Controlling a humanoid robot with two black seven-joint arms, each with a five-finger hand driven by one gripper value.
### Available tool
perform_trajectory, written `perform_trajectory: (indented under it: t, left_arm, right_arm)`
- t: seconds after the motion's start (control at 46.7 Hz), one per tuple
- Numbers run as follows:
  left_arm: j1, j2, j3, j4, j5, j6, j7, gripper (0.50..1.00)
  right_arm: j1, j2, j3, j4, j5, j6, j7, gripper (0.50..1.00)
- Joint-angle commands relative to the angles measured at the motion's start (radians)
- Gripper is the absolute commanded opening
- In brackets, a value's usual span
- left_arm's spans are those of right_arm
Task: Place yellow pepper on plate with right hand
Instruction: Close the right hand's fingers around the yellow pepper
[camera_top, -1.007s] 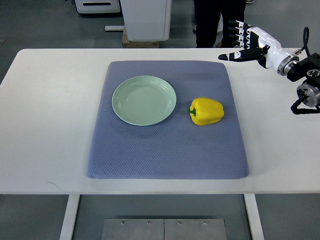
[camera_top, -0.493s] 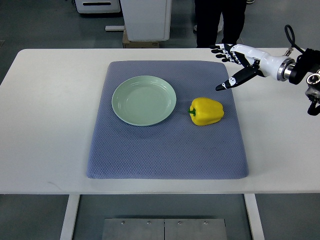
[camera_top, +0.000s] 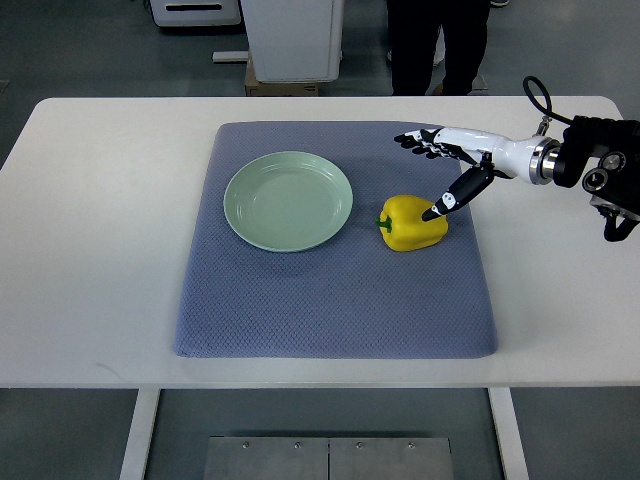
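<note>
I see a white worktop (camera_top: 90, 240) carrying one blue-grey mat (camera_top: 330, 300), laid flat across its middle.

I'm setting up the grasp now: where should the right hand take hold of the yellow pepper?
Probably around the yellow pepper's broad body, from above and its right. It lies on its side, stem toward the plate, so that flank faces the right hand.

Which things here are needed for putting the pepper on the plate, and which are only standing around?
Needed:
yellow pepper, lying on the mat
green plate, empty
right hand, fingers spread above the pepper

Standing around:
grey mat
white table
person behind the table
</note>
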Motion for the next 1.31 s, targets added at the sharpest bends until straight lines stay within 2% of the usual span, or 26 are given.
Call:
perform_trajectory:
  t: [0.0, 0.536, 1.071, 1.286]
  left_arm:
    - [0.001, 0.000, 0.000, -0.001, 0.000, 0.000, 0.000, 1.000]
    - [0.001, 0.000, 0.000, 0.001, 0.000, 0.000, 0.000, 1.000]
    - [0.001, 0.000, 0.000, 0.001, 0.000, 0.000, 0.000, 1.000]
    - [0.001, 0.000, 0.000, 0.001, 0.000, 0.000, 0.000, 1.000]
  right_arm:
    - [-0.001, 0.000, -0.019, 0.000, -0.001, -0.001, 0.001, 0.987]
    - [-0.009, 0.054, -0.057, 0.002, -0.017, -0.001, -0.001, 0.945]
    - [-0.015, 0.086, -0.100, -0.020, -0.028, -0.006, -0.002, 0.862]
    - [-0.015, 0.092, -0.129, -0.031, -0.028, -0.046, -0.001, 0.820]
